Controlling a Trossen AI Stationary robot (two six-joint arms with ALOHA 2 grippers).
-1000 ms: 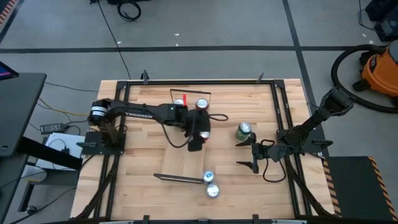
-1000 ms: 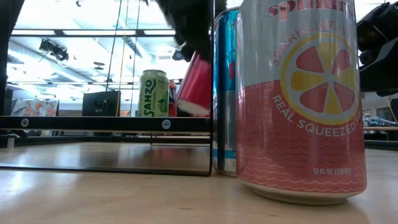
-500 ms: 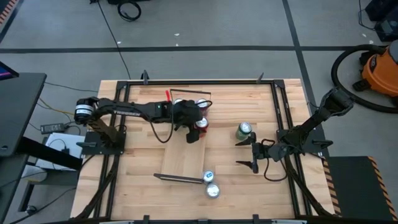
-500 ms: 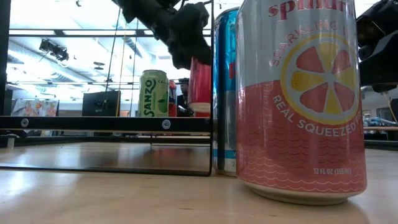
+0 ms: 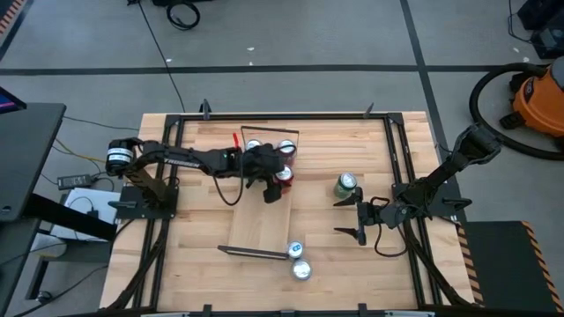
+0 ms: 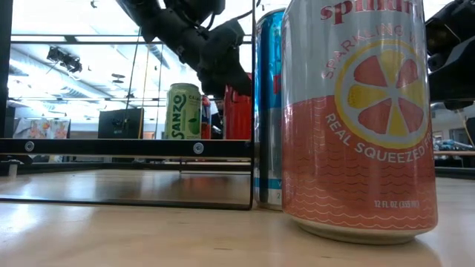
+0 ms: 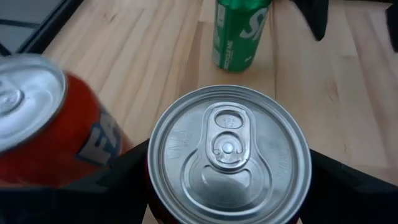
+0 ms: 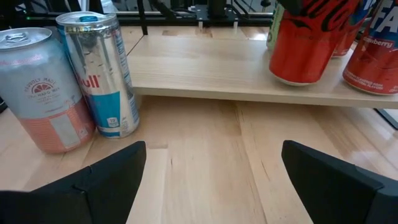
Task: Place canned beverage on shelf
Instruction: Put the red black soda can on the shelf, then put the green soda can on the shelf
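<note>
From above, the left gripper [image 5: 275,179] and its wrist cover most of the red can [image 5: 283,175] it holds, so only a sliver of red shows beside the dark fingers. The low view cuts off the arm at the top edge, and the big pink can [image 6: 358,119] and blue can [image 6: 268,111] close to the camera block much of the shelf [image 6: 126,147] behind them. In the left wrist view the fingers are dark, blurred shapes on either side of the can's silver lid [image 7: 229,152]; the label is out of sight.

The left arm reaches from the table's left side across to the far end of the shelf [image 5: 260,211], bent at the elbow, wrist angled down. Its fingers are clamped on the red can [image 6: 237,113], which stands upright on the shelf plank. Just beside it, toward the arm's base, is an orange can [image 7: 46,121]; one more can sits just beyond the gripper at the shelf's end, its label too small to read from above. A green can [image 5: 345,185] stands on the table off the shelf, between the two grippers.

The right gripper [image 5: 359,220] waits low over the table near the right edge, its fingers spread wide and holding nothing.
</note>
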